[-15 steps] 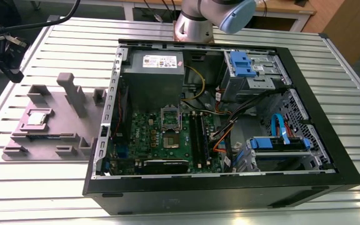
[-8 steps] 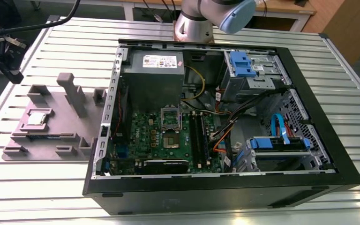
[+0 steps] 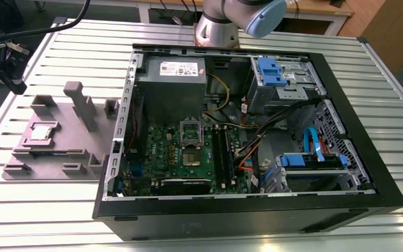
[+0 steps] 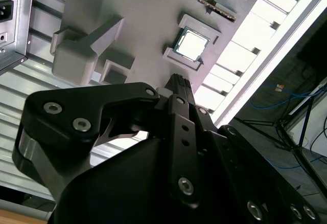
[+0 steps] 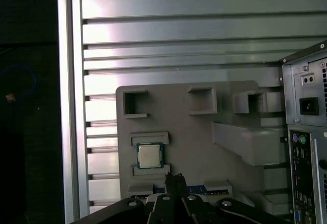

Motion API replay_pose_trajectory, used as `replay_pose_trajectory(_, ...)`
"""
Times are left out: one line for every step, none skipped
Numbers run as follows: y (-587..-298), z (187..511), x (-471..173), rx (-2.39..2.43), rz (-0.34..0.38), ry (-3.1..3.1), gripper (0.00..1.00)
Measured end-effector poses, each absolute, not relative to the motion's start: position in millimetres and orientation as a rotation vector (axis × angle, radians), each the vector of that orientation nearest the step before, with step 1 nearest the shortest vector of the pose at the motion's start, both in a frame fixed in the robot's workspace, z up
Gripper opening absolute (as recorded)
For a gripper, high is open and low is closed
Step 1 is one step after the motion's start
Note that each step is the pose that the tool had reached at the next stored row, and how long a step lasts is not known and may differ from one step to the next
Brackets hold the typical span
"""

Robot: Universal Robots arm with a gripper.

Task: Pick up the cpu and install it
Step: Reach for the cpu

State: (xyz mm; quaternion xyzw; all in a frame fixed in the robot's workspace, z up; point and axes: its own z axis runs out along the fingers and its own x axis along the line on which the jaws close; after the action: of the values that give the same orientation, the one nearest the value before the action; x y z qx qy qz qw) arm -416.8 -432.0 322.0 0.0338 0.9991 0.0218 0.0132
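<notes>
The cpu (image 3: 42, 132) lies flat with its pale metal top up in a shallow pocket of a grey holder (image 3: 65, 139), which sits on the slatted worktop (image 3: 48, 199) to the exterior view's left of the open computer case (image 3: 243, 215). The chip is square, so it has no long axis. Its edges run parallel to the holder's edges, and a raised lip stands against each of two opposite sides.

In both wrist views the hand (image 5: 175, 177) hangs over the holder with its fingers drawn together and nothing between them. Its tip is well above the level of the cpu and apart from it. It stands well clear of the holder.

A thin green and blue strip (image 5: 209, 188) lies along the holder's near edge, partly covered by the hand in the first wrist view, and what it is cannot be made out.

Inside the case are a green board (image 3: 166, 157), a big grey box (image 3: 170, 100) at the far end and blue drive brackets (image 3: 270, 71) on the exterior view's right. The socket (image 3: 191, 157) on the board is small in the picture. Its metal frame seems to be tipped up toward the far side.
</notes>
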Motion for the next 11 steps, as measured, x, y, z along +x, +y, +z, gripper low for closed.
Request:
replay_pose_trajectory(-432.0,322.0,-416.8,0.105,0.068,3.113,0.11)
replay_pose_trajectory(-432.0,322.0,-416.8,0.105,0.068,3.113,0.11)
replay_pose_trajectory(-432.0,321.9,-416.8,0.105,0.068,3.113,0.11)
replay_pose_trajectory(-432.0,321.9,-416.8,0.105,0.068,3.113,0.11)
replay_pose_trajectory(-432.0,321.9,-416.8,0.105,0.068,3.113,0.11)
replay_pose_trajectory(-432.0,321.9,-416.8,0.105,0.068,3.113,0.11)
replay_pose_trajectory(-432.0,321.8,-416.9,0.105,0.068,3.113,0.11)
replay_pose_trajectory(-432.0,321.6,-417.3,0.105,0.068,3.112,0.11)
replay_pose_trajectory(-432.0,321.5,-418.1,0.105,0.068,3.112,0.11)
replay_pose_trajectory(-432.0,321.3,-419.3,0.105,0.068,3.112,0.11)
replay_pose_trajectory(-432.1,320.6,-420.5,0.105,0.068,3.113,0.11)
